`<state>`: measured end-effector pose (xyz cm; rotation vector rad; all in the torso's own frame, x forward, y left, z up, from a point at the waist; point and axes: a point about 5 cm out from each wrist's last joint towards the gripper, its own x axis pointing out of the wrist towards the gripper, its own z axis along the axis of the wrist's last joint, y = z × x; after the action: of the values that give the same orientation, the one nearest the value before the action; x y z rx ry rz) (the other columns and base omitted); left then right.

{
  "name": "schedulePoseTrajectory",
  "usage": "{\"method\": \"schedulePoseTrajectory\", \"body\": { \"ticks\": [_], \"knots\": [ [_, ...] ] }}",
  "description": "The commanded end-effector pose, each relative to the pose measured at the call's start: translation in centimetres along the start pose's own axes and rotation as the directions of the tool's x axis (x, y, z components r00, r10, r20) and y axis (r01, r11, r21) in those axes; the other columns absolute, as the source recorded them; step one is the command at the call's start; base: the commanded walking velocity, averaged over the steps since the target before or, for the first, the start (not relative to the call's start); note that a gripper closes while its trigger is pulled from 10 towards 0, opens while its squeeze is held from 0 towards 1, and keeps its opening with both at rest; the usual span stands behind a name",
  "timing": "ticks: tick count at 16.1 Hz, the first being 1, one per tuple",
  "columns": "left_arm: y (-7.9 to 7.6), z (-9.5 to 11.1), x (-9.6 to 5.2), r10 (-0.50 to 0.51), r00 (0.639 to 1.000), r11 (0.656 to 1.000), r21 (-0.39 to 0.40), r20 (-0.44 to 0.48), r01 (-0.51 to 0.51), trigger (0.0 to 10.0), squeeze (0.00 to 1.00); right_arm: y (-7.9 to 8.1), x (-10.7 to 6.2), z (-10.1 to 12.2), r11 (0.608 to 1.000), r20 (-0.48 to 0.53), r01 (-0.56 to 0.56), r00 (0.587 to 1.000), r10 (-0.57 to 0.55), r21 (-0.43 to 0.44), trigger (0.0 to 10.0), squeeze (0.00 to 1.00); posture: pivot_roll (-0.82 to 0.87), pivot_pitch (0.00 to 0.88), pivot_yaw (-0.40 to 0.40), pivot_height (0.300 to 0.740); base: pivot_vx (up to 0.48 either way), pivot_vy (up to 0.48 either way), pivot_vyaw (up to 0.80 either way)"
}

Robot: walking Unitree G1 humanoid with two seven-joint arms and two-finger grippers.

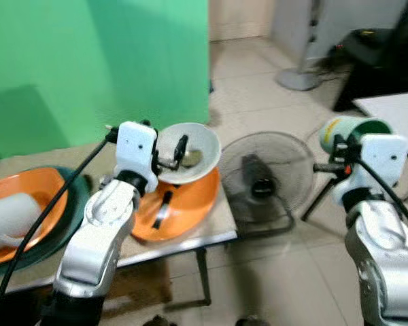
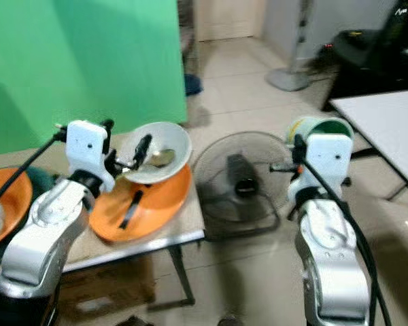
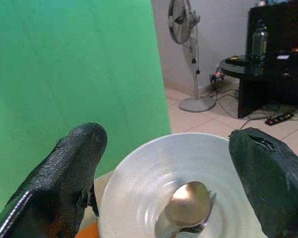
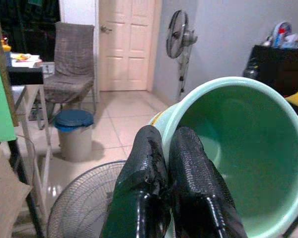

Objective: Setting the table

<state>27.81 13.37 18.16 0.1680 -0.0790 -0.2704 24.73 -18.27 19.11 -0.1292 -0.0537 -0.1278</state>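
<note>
Your left gripper (image 1: 168,182) holds nothing; its black fingers are wide open, with a white bowl (image 1: 189,155) beyond them. A metal spoon (image 3: 187,210) lies in the bottom of the bowl. The bowl rests by an orange plate (image 1: 190,204) that sits at the right end of the counter (image 1: 211,234). Further left on the counter, a second orange plate (image 1: 27,197) rests on a dark green plate (image 1: 78,204) and carries a white cup (image 1: 10,221) lying on its side.

Your right gripper (image 4: 170,148) is raised beyond the counter, above a floor fan (image 1: 265,178). Its two fingers are pressed nearly together, pinching the rim of a pale green cup (image 4: 243,148).
</note>
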Motion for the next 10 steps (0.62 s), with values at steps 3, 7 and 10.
{"method": "schedulePoseTrajectory", "body": {
  "ticks": [3, 7, 10],
  "knots": [
    [-0.44, 1.44, -0.06, 0.007, 0.998, 1.000, 0.025, 0.062, -0.009, 10.0, 0.00, 0.25, 0.11, 0.61, 0.999, 0.024, 0.008, 1.000, -0.009, 0.032, 10.0, 0.00, 0.05, 0.000, 0.026, 0.740, 0.000, 0.000, -0.80],
    [-0.44, 1.32, 0.45, 0.002, 0.998, 1.000, 0.002, 0.058, -0.003, 10.0, 0.00, -0.09, 0.29, 0.61, 0.997, 0.031, 0.077, 0.997, -0.078, 0.026, 10.0, 0.00, 0.03, 0.000, 0.045, 0.740, 0.000, 0.000, -0.80],
    [0.08, 0.78, 0.37, 0.025, 0.999, 0.999, -0.027, 0.035, -0.024, 10.0, 0.00, 0.23, 0.32, 0.36, 0.999, 0.000, 0.035, 0.999, -0.035, 0.028, 10.0, 0.00, 0.03, 0.000, 0.048, 0.740, 0.000, 0.000, -0.80]
  ]
}}
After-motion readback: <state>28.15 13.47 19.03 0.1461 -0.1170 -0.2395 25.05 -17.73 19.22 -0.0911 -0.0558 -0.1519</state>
